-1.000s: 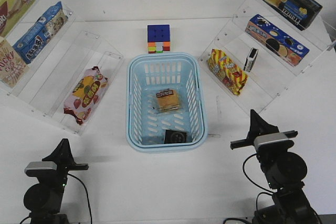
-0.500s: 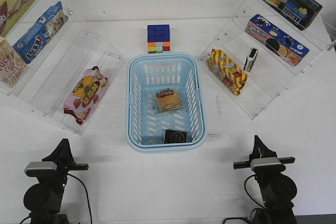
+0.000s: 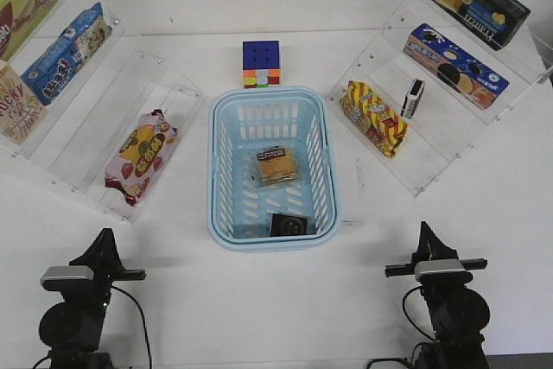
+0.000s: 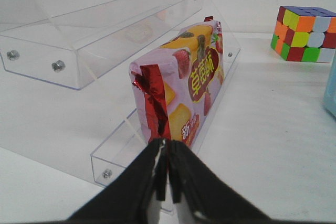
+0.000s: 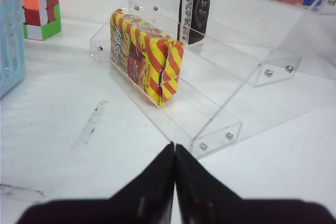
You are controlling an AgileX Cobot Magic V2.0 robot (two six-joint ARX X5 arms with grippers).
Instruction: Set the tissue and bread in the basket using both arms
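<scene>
The light-blue basket [image 3: 214, 170] stands in the middle of the table. The bread [image 3: 276, 166], a golden bun in a clear wrapper, lies on its slotted bottom. The black tissue pack [image 3: 288, 225] lies in the basket's near end. My left gripper [image 3: 105, 242] is shut and empty at the near left, pointing at the left shelf; its jaws [image 4: 167, 145] are closed together. My right gripper [image 3: 424, 235] is shut and empty at the near right; its jaws [image 5: 175, 148] meet in front of the right shelf.
A clear stepped shelf at the left holds snack boxes and a pink-red-yellow packet [image 3: 141, 155] [image 4: 181, 87]. A clear shelf at the right holds a red-yellow striped packet [image 3: 373, 117] [image 5: 144, 56], a small dark pack [image 3: 414, 98] and biscuit boxes. A colour cube [image 3: 261, 63] stands behind the basket.
My right arm has drawn back toward the near edge and lowered, then settled. The left arm, the basket and its contents have not moved.
</scene>
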